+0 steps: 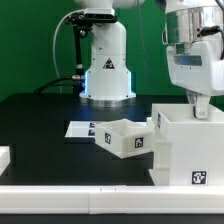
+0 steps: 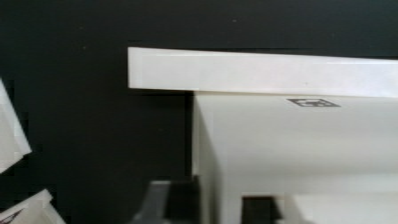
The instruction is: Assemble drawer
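Observation:
The drawer shell (image 1: 190, 150) is a large white cube with square tags, standing at the exterior view's right. My gripper (image 1: 200, 108) has come down from above onto its top edge. In the wrist view the gripper (image 2: 217, 205) has one dark pad on each side of a thin white wall of the shell (image 2: 302, 140), shut on it. A smaller white tray (image 1: 125, 140) with tags lies tilted on the black table, touching the shell's side toward the exterior view's left. A second tray is not clearly in view.
The marker board (image 1: 80, 128) lies flat behind the tray. A long white border bar (image 1: 80, 200) runs along the front edge. A white piece (image 1: 4, 156) shows at the far left. The robot's base (image 1: 107, 70) stands at the back.

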Robot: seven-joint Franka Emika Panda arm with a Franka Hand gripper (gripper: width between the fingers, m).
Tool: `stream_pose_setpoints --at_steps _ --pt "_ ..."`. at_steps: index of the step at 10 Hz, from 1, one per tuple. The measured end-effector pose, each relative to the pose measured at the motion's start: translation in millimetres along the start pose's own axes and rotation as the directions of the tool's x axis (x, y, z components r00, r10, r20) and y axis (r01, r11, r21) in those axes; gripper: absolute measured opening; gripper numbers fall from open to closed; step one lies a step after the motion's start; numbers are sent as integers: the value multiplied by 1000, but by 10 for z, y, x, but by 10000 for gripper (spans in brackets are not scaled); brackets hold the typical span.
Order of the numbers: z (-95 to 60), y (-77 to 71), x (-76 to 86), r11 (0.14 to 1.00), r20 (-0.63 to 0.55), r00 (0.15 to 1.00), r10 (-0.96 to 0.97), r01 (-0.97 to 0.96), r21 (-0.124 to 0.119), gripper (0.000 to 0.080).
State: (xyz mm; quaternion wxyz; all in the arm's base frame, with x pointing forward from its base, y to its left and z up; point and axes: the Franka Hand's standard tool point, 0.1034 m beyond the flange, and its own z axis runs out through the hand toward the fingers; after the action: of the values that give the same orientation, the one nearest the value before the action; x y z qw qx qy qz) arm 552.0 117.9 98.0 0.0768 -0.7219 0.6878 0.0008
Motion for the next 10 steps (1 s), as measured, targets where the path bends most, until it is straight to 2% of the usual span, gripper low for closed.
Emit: stream_pose_setpoints --at_steps 1,2,3,4,5,7,10 --pt "1 1 0 1000 0 1000 0 0 0 150" --pt "2 1 1 1000 0 1000 -1 1 0 326" --pt "4 2 1 1000 0 1000 -1 1 -1 326" --pt "6 3 2 1000 -1 1000 -1 1 -1 559" --pt "8 4 2 1000 -1 1000 -1 1 -1 629" --pt "-2 3 9 1000 0 1000 -4 4 -2 645" --pt "-305 -73 105 996 30 995 -92 92 19 649"
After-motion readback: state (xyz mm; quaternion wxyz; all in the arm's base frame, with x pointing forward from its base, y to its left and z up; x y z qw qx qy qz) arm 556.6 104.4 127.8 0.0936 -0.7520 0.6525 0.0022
